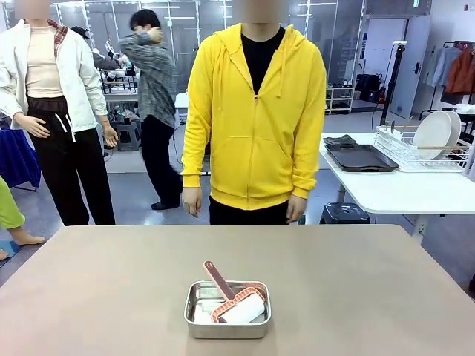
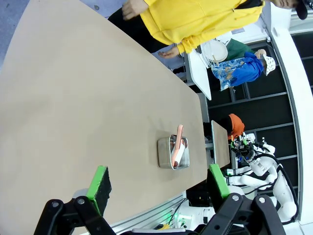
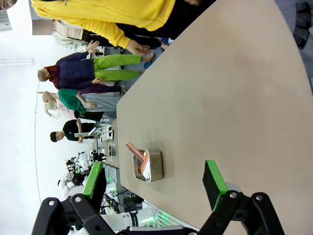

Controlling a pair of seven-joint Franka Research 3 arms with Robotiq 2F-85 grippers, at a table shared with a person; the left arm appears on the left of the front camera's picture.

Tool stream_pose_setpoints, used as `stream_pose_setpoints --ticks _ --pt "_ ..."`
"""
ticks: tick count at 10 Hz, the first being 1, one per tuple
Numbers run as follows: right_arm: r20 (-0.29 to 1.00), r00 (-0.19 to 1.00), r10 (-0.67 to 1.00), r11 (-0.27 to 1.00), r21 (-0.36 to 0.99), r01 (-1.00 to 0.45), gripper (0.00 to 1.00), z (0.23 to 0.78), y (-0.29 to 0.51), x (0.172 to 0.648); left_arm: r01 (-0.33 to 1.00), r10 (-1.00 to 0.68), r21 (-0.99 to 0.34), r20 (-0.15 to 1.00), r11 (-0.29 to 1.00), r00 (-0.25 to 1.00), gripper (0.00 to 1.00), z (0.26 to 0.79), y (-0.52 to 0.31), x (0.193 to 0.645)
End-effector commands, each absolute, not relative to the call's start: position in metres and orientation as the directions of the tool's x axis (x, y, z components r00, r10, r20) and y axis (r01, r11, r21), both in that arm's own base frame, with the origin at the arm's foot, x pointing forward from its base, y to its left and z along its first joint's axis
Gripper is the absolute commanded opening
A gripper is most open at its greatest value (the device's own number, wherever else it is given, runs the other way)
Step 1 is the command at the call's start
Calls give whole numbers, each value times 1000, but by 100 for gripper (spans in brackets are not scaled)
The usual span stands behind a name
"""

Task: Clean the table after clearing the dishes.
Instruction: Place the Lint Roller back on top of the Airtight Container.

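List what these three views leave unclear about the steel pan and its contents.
- Front view: the pink-handled roller hides the floor of the shiny rectangular steel pan; anything beneath cannot be told.
- Left wrist view: pan too small for detail.
- Right wrist view: same pan small, its inside partly hidden by the roller.
- Front view: the taupe-brown table is cut by the bottom edge.

- Table: plain taupe-brown top, matt and smooth, no visible grain.
- Pan, near the table's near edge: shiny steel, reflective walls and rim.
- Roller lying in the pan: pink plastic-looking handle and frame, white soft-looking roll.
- Left gripper: black matt fingers, green pads.
- Right gripper: same black finish, green pads.
- Person's hoodie, at the far edge: yellow cloth, matt.
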State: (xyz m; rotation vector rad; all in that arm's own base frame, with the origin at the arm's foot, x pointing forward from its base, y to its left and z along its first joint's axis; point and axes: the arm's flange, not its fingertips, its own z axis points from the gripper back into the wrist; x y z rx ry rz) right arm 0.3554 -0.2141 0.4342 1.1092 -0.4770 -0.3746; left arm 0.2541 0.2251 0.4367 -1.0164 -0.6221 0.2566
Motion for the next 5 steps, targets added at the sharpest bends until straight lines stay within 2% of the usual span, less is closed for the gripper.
stream_pose_setpoints --ticks 1,5 --pt "174 840 -514 400 915 56 100 437 -216 354 88 481 -854 371 513 795 100 437 226 254" --pt "174 840 -514 400 915 56 100 437 -216 354 88 481 -854 371 513 795 100 437 226 254"
